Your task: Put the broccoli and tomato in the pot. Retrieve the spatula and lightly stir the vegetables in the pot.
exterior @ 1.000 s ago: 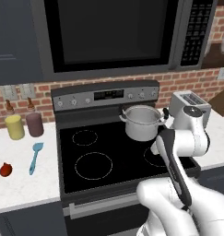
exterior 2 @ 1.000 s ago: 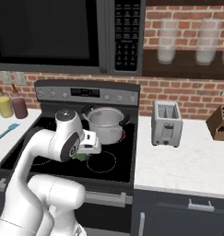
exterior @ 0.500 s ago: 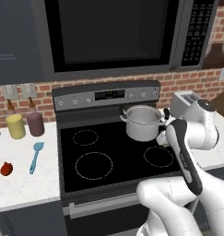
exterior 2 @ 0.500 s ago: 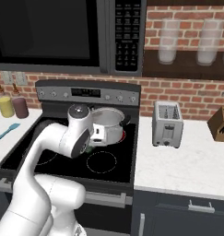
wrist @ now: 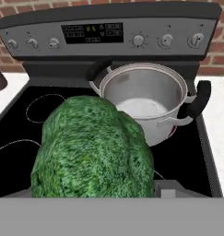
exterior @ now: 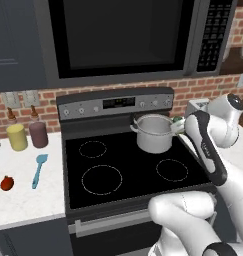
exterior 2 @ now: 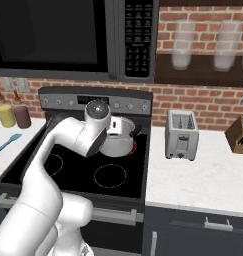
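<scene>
Kitchen range, step one of the task | gripper (wrist: pixel 92 196) clamped on the broccoli (wrist: pixel 92 147), carried just short of the empty steel pot (wrist: pixel 143 99) on the rear burner | tomato (exterior: pixel 7 183) and spatula (exterior: pixel 38 169) wait on the left counter | next, by the look of it: centre over the rim, lower, release

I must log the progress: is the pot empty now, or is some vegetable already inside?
Empty. The hand view looks into the pot and shows only its bare steel bottom; the broccoli is outside, near the camera.
</scene>
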